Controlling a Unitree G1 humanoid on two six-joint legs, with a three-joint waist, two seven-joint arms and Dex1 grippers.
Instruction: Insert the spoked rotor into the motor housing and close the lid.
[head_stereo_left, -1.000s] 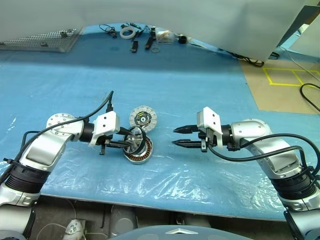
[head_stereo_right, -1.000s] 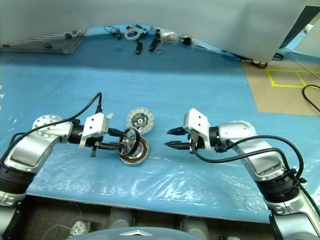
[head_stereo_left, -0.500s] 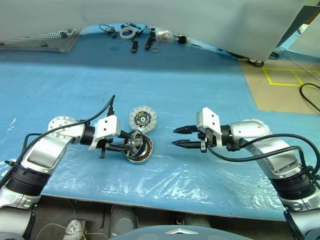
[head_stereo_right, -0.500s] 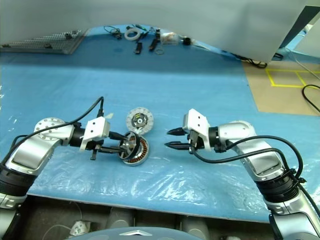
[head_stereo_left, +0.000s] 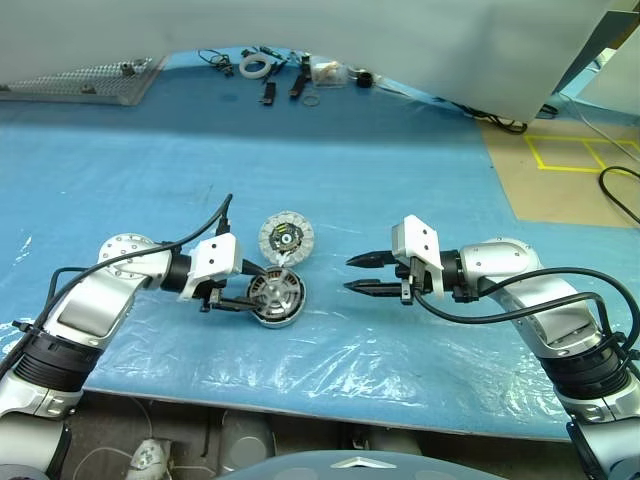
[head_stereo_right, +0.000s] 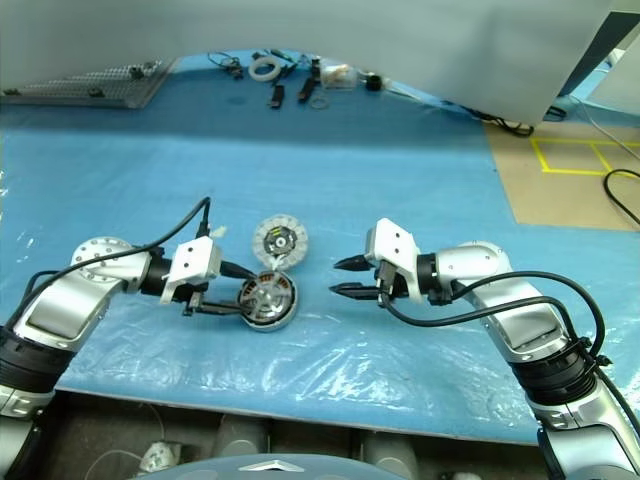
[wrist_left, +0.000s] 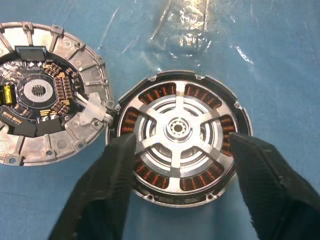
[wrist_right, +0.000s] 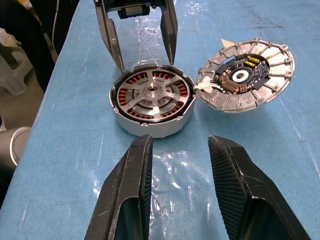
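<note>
- We see the motor housing (wrist_left: 177, 137) lying flat on the blue worktop (head_stereo_left: 400, 180), copper windings ringed inside its silver rim.
- The spoked rotor (wrist_left: 176, 130) sits seated in the housing, its silver spokes level with the windings and its hub centred.
- The lid (wrist_left: 42, 97) lies on the worktop just beside the housing, touching its rim, inner face up with a circuit board and dark centre showing; a short white lead joins the two.
- Our left claw (head_stereo_left: 248, 288) is spread, its two black fingers (wrist_left: 107, 192) held near the rim of the housing and pinching nothing.
- Our right claw (head_stereo_left: 356, 273) hovers to the other side of the housing, apart from it, fingers (wrist_right: 235, 185) parted with nothing between them, pointing toward the housing.
- At the far end of the worktop we note a metal mesh tray (head_stereo_left: 85, 80) and a scatter of small parts (head_stereo_left: 290, 72).
</note>
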